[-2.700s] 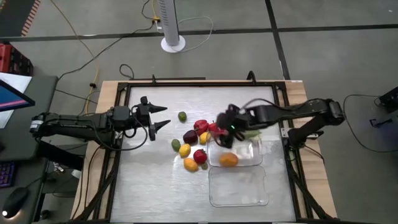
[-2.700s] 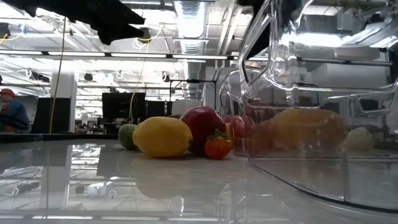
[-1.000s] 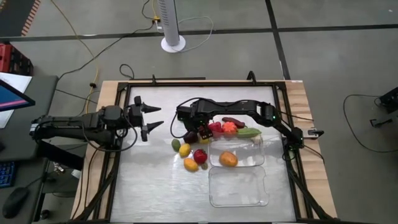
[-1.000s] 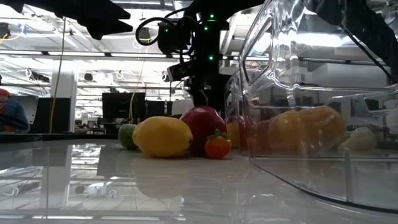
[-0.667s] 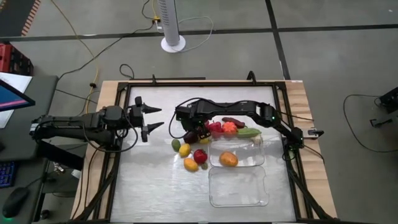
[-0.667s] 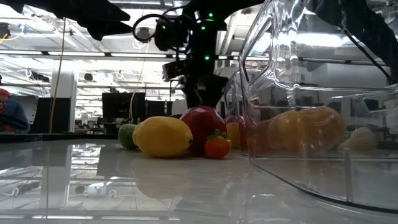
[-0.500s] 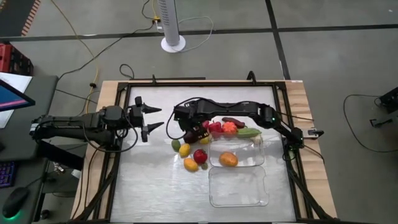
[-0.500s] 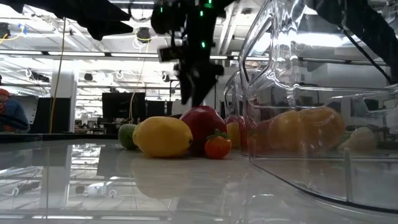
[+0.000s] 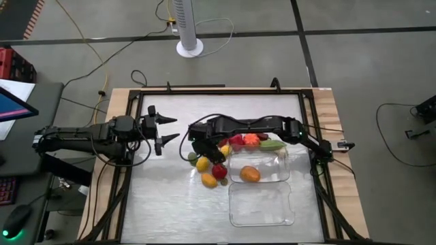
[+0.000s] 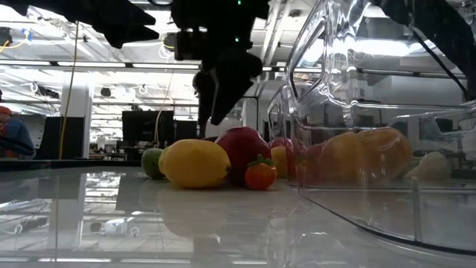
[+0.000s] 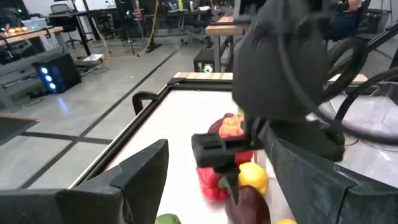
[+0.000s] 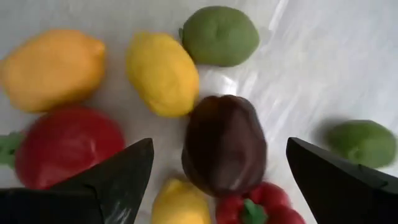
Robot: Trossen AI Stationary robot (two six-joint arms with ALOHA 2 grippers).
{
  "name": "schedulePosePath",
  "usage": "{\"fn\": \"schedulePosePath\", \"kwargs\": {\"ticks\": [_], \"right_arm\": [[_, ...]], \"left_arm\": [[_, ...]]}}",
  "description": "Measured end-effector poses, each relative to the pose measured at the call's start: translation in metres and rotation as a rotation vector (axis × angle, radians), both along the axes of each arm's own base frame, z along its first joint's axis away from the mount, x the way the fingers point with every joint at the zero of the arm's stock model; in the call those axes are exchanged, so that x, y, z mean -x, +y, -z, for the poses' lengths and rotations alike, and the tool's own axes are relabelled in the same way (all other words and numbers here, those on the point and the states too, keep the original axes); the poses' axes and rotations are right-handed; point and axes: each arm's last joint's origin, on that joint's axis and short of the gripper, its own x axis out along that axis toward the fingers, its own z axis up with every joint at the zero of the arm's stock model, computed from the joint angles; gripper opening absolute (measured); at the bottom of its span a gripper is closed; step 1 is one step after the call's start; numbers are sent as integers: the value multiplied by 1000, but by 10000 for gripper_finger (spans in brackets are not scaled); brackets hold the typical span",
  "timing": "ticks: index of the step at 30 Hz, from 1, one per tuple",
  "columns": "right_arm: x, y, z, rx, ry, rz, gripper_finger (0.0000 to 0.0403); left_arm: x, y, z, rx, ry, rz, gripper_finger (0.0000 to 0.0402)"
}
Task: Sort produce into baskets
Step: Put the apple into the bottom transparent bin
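The produce lies in a cluster on the table beside the far clear tray (image 9: 269, 163). My right gripper (image 12: 219, 148) is open and points down over the cluster (image 9: 206, 145). Its fingers stand on either side of a dark maroon fruit (image 12: 224, 143), above it in the low view (image 10: 217, 93). Around the maroon fruit lie a yellow lemon (image 12: 163, 73), an orange-yellow lemon (image 12: 53, 68), a red fruit (image 12: 68, 146), two green limes (image 12: 221, 34) and a red pepper (image 12: 261, 202). An orange fruit (image 9: 250, 175) lies in the far tray. My left gripper (image 9: 176, 128) is open and empty at the table's left.
A second clear tray (image 9: 262, 204) stands nearer the front edge. Red, orange and green pieces (image 9: 255, 141) lie along the far tray's far rim. A black frame (image 9: 136, 170) runs round the table. Bare tabletop (image 9: 163, 197) lies at the near left.
My right gripper has moved a little toward the table's left and near edges over the produce cluster and has turned at the wrist. It stays open. The produce has kept its place.
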Motion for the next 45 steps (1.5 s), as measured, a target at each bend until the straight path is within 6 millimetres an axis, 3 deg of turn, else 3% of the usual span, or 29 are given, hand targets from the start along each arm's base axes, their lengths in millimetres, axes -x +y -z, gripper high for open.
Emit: {"fn": "schedulePosePath", "kwargs": {"ticks": [6, 14, 17, 23, 28, 32, 35, 39, 45], "right_arm": [[0, -4, 33, 21, 19, 8, 371], [0, -4, 37, 35, 14, 9, 317], [2, -5, 23, 61, 20, 24, 298], [13, 1, -34, 64, -16, 51, 294], [49, 17, -90, -84, -5, 128, 293], [73, 45, -119, -273, 15, 149, 292], [86, 77, -129, -270, 29, 145, 292], [103, 110, -127, -81, 81, 193, 292], [117, 130, -116, 5, 79, 264, 292]], "left_arm": [[0, 0, 0, 0, 2, 0, 269], [0, 0, 0, -13, 7, -6, 269], [0, 1, 0, -16, 8, -21, 269], [0, 1, 1, -16, 12, -22, 269], [1, 1, 3, -14, 30, -25, 269], [1, 1, 2, -14, 29, -25, 269], [1, 1, 2, -7, 28, -26, 269], [1, 1, 2, 14, 19, -29, 269], [1, 1, 2, 39, 7, -34, 269]]}}
